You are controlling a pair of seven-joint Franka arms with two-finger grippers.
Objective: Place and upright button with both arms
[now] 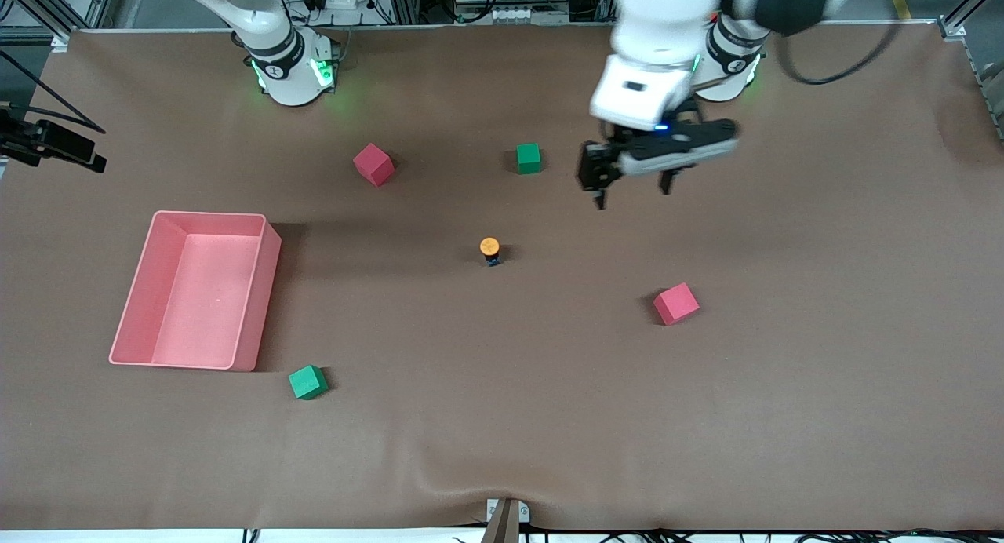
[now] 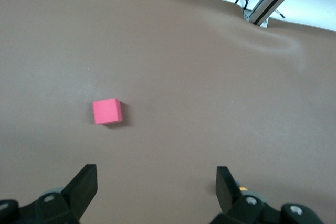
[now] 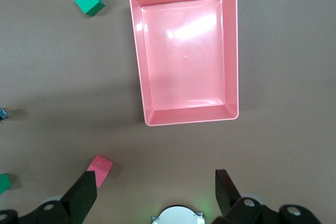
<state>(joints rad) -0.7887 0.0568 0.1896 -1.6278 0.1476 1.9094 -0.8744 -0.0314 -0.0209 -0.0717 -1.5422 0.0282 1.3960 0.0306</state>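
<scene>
The button (image 1: 490, 249) stands upright near the table's middle, its round orange cap on top of a short black body. My left gripper (image 1: 634, 196) hangs open in the air over bare table, beside a green cube (image 1: 529, 158) and toward the left arm's end from the button. In the left wrist view the left gripper (image 2: 157, 170) has nothing between its fingers, and an orange speck (image 2: 242, 187) peeks out beside one finger. My right gripper (image 3: 156, 177) is open and empty, high over the table. It is at the left edge of the front view.
A pink bin (image 1: 259, 292) sits toward the right arm's end; its wall (image 3: 189, 115) shows from above. Pink cubes (image 1: 373, 164) (image 1: 675, 304) and a second green cube (image 1: 307, 382) lie scattered. The left wrist view shows a pink cube (image 2: 107, 111).
</scene>
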